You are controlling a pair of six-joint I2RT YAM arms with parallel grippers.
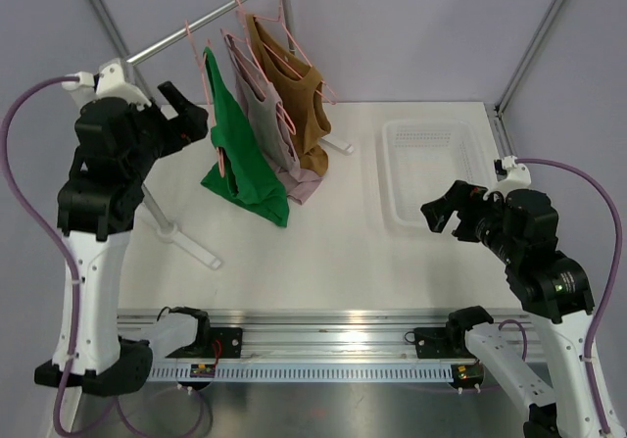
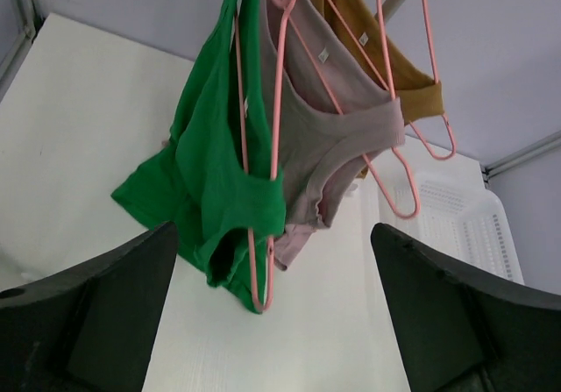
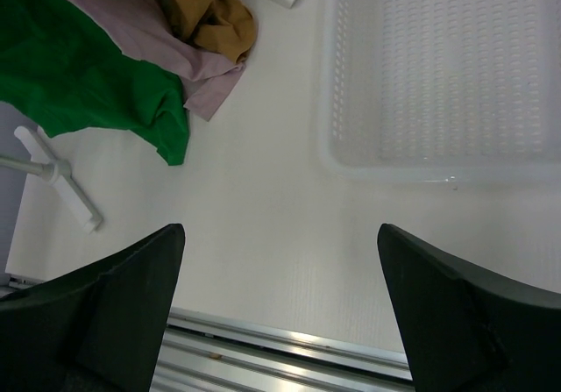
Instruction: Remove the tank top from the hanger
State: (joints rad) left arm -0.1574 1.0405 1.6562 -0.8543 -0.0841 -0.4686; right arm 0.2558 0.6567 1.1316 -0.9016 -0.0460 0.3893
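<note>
Three tank tops hang on pink hangers from a metal rail [image 1: 196,24]: a green one [image 1: 240,154] nearest my left arm, a mauve one [image 1: 269,129] in the middle and a mustard-brown one [image 1: 299,95] at the far end. My left gripper [image 1: 191,115] is raised just left of the green top, open and holding nothing. In the left wrist view the green top [image 2: 206,173] and the bottom loop of its hanger [image 2: 259,269] hang between and beyond the open left gripper [image 2: 273,228]. My right gripper [image 1: 443,213] hovers open over the table.
A white perforated basket [image 1: 385,183] stands at the back right, just ahead of the right gripper [image 3: 280,229]. The rack's white feet [image 1: 186,240] reach across the table on the left. The tops' hems drape onto the table [image 3: 263,234].
</note>
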